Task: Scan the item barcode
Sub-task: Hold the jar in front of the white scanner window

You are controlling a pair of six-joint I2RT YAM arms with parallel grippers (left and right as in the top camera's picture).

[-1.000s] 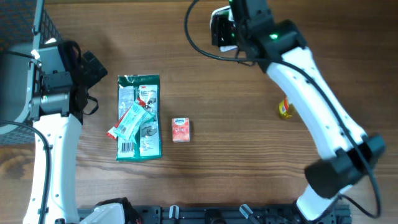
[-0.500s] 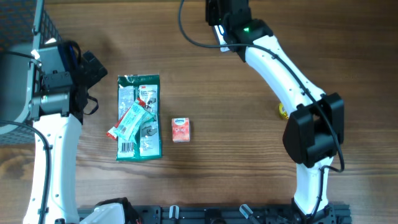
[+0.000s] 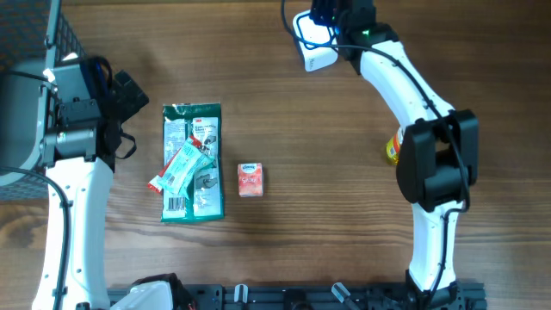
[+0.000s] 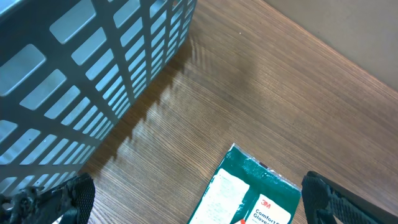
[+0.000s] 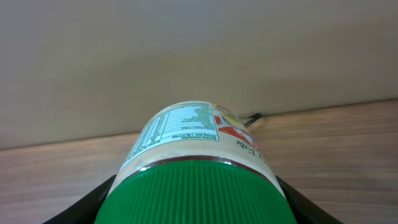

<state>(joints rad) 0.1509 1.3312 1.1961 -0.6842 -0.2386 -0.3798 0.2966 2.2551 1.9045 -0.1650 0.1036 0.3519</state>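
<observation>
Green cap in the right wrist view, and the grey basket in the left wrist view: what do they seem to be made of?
Green cap of the jar: probably moulded plastic, matte; fine vertical ribs run around its edge. Basket: likely rigid plastic, smooth; its wall is a uniform grey grid of rectangular openings, though painted metal cannot be excluded.

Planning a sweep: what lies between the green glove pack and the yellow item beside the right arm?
Only the small red packet, seen in the overhead view.
</observation>
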